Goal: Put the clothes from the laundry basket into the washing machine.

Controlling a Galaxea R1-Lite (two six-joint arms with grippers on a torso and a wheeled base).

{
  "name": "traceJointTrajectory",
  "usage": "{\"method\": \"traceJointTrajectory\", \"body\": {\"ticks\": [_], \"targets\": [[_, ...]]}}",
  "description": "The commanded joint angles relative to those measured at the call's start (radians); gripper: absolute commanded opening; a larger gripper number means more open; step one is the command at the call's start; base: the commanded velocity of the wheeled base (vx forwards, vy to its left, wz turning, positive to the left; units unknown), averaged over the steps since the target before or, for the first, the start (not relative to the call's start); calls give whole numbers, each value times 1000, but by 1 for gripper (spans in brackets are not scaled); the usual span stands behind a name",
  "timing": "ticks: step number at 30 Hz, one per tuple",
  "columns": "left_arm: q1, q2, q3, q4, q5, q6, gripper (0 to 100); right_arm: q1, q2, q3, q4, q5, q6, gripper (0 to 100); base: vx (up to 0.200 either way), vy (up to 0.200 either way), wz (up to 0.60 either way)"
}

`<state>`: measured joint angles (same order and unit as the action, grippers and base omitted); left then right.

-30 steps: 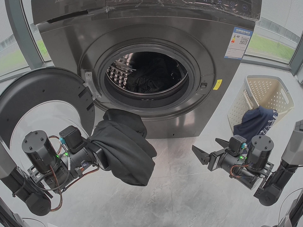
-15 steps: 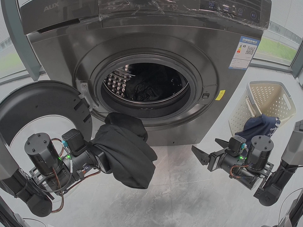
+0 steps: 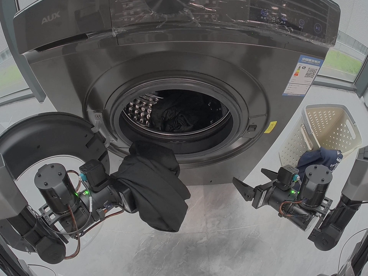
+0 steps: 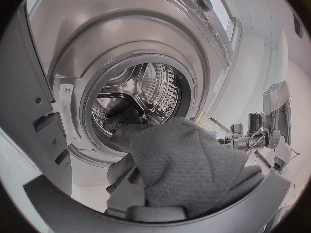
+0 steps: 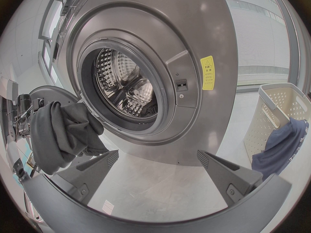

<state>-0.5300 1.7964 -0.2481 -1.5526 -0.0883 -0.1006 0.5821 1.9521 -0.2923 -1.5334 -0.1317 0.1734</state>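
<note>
Your left gripper [image 3: 126,200] is grasping a black garment [image 3: 157,188]. The cloth is draping over its fingers and hanging below them in a loose bundle. Just beyond the gripper, the garment's upper fold is sitting against the lower rim of the washing machine's [image 3: 214,62] drum opening [image 3: 176,112]; whether it is touching the rim, you cannot tell. Inside the drum, dark clothes [image 3: 180,114] are lying in a heap. The open door [image 3: 50,138] is standing on the outer side of that gripper, close by.

Your right gripper [image 3: 255,181] is hovering well above the floor with its fingers spread wide and nothing between them. The laundry basket [image 3: 329,123] is sitting behind it and to its outer side, beside the machine, with a navy garment [image 3: 320,158] hanging over its front wall.
</note>
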Motion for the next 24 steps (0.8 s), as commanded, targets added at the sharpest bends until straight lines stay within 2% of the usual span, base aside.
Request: {"method": "traceJointTrajectory", "body": {"ticks": [1, 5, 15, 19, 21, 24], "targets": [[-1, 21, -2, -1, 1, 2, 0, 1, 2, 1, -1, 0, 0, 100, 200, 0, 0], [-1, 23, -3, -3, 1, 2, 0, 1, 2, 2, -1, 0, 0, 100, 200, 0, 0], [-13, 38, -14, -3, 1, -2, 0, 30, -2, 13, 7, 3, 1, 100, 0, 0, 0], [-56, 55, -56, -3, 4, -2, 0, 91, -9, 15, -2, 4, 9, 100, 0, 0, 0], [-65, 67, -71, -3, 12, 1, 0, 96, -9, 15, -2, 4, 14, 100, 0, 0, 0], [-68, 146, -194, -1, 47, 1, 0, 104, -1, 33, -4, 4, 18, 100, 0, 0, 0]]}}
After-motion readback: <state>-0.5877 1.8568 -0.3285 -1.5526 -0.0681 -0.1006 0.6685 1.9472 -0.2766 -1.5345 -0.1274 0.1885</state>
